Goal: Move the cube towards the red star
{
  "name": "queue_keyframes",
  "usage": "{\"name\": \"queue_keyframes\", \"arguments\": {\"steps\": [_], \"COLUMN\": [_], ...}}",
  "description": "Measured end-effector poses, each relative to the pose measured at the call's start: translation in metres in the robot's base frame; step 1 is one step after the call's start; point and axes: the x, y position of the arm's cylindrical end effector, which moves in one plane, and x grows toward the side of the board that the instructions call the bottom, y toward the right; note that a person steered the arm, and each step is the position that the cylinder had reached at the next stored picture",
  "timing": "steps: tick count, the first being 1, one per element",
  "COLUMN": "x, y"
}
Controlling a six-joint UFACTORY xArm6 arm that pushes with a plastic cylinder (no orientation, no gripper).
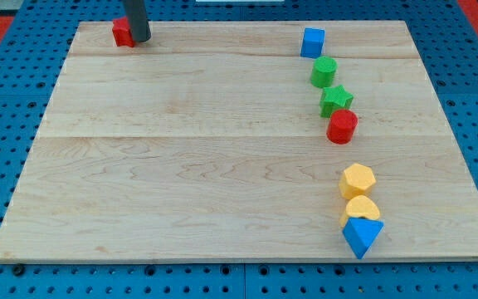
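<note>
Right now my tip (140, 39) sits at the far top-left of the desk (181, 166), touching or all but touching the right side of a red block (122, 32), presumably the red star, though the rod hides part of it and its shape is not sure. There is no hand on this rig, only the rod, so nothing is grasped or released. Taking the star as the landmark: the blue cube (312, 41) lies well to its right along the same top edge, and the green blocks, the red cylinder (342, 126), the yellow pair and the blue wedge string down and further right. I judge the good way is to leave the star undisturbed, swing round above or below the cube without clipping the green block (324, 72) just beneath it, settle on the cube's far side from the star, and push straight leftward through its centre so it does not spin off the top edge.
</note>
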Motion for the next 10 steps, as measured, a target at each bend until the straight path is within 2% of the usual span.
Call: {"name": "queue_keyframes", "arguments": {"steps": [1,2,3,4,5,6,7,9,10], "x": [-0.021,-0.038,-0.036,-0.039,-0.017,0.022,0.042,0.038,0.015], "y": [0.091,0.112,0.214,0.282,0.369,0.39,0.37,0.263,0.255]}}
